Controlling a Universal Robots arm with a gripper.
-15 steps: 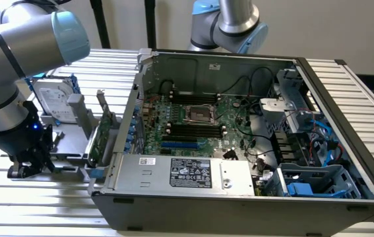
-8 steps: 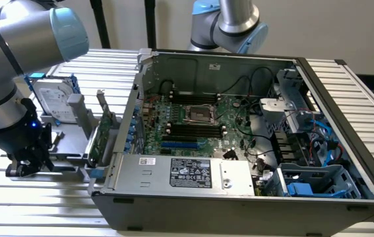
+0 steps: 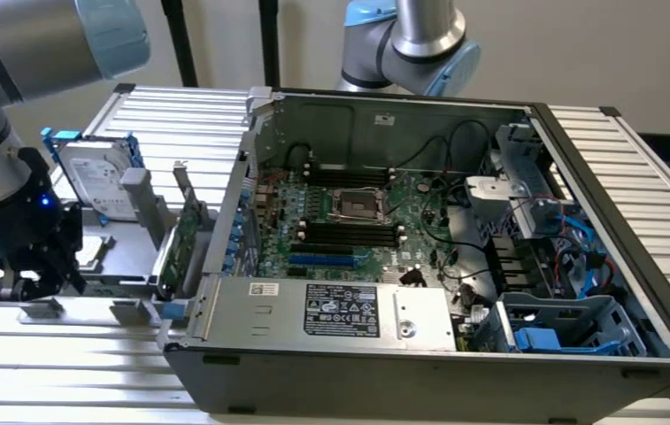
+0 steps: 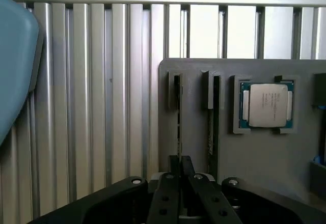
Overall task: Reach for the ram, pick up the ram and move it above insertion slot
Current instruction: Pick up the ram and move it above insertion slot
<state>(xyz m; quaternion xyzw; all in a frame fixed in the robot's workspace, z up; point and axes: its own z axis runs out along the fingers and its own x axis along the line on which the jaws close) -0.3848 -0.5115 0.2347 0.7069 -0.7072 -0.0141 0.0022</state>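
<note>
In the wrist view the ram (image 4: pixel 178 117) is held on edge just above a groove of a grey holder (image 4: pixel 265 158), and I see it as a thin green-black line. My gripper (image 4: pixel 180 167) is shut on its near end, with the dark fingers (image 4: pixel 172 169) pressed to either side. In the exterior view the gripper (image 3: pixel 37 285) hangs low over that holder, at the exterior view's left, outside the computer case. The insertion slot (image 3: pixel 350 232) is one of several black parallel sockets on the motherboard inside the open case, well to the exterior view's right of the gripper.
A second stick (image 4: pixel 211 127) stands in the neighbouring groove, beside a silver processor (image 4: pixel 266 105). A blue-framed hard drive (image 3: pixel 96 181) and a green expansion card (image 3: pixel 181 239) stand between gripper and case (image 3: pixel 618 221). A power supply (image 3: pixel 335 310) fills the case front. Another arm (image 3: pixel 412 44) rises behind.
</note>
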